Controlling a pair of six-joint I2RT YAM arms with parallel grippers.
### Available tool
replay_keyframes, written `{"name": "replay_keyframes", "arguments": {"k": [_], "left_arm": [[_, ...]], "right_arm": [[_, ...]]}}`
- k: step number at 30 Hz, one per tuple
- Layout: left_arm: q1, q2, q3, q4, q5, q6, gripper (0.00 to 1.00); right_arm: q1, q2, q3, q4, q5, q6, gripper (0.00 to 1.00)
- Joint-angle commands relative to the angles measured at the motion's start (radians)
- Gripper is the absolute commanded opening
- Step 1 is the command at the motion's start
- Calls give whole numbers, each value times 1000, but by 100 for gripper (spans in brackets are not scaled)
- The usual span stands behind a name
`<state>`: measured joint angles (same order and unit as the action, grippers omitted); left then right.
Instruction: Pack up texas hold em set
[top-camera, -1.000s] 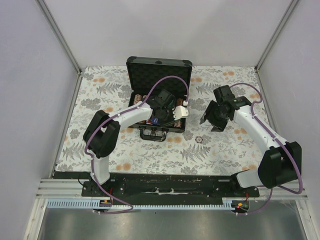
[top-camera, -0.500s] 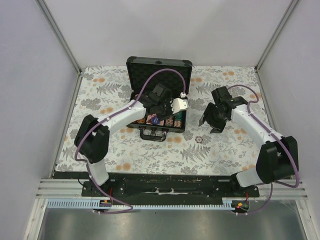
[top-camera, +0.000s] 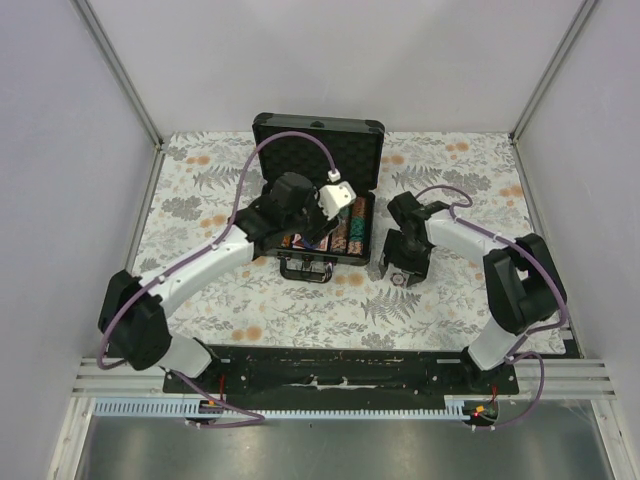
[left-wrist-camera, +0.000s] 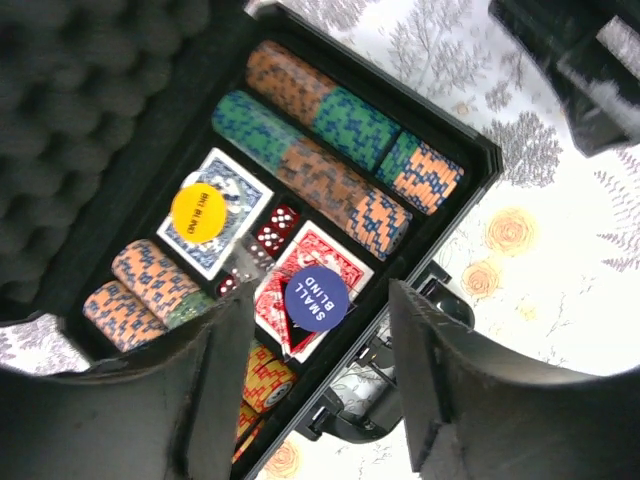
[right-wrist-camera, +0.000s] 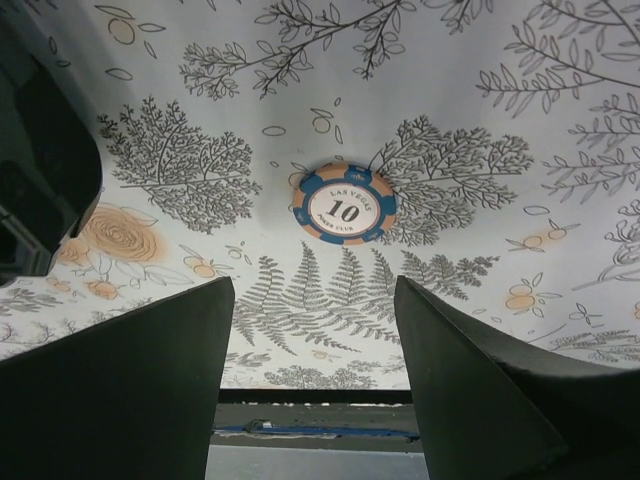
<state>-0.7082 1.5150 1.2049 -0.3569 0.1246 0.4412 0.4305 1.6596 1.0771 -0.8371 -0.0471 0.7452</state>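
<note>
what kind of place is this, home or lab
Likely a robot lab cell, not a home: blank panels on a metal frame wall in the floral-clothed table, and two arms are bolted to a black plate at its near edge.

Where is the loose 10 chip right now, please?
The chip lies flat on the floral table, right of the black case, just beneath the open right gripper.
</note>
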Motion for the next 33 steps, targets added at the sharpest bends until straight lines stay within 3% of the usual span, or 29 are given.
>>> {"name": "replay_keyframes", "arguments": {"k": [1, 2, 4, 9, 20, 27, 33], "left_arm": [[1, -150, -65, 180, -121, -202, 71], [3, -170, -74, 188, -155, -228, 82], [3, -205, -77, 191, -219, -291, 87], [10, -265, -93, 179, -275, -358, 89], [102, -292, -85, 139, -100, -516, 89], [115, -302, -105, 157, -74, -529, 90], [115, -296, -157, 170, 33, -561, 91]], "right_arm": [[13, 43, 15, 43, 73, -1, 73], [13, 51, 15, 44, 82, 3, 73], [13, 66, 15, 50, 96, 14, 73], [13, 80, 1, 78, 128, 31, 70], [13, 132, -19, 124, 135, 45, 62], [13, 132, -39, 130, 125, 48, 44], [14, 106, -17, 116, 115, 37, 38]]}}
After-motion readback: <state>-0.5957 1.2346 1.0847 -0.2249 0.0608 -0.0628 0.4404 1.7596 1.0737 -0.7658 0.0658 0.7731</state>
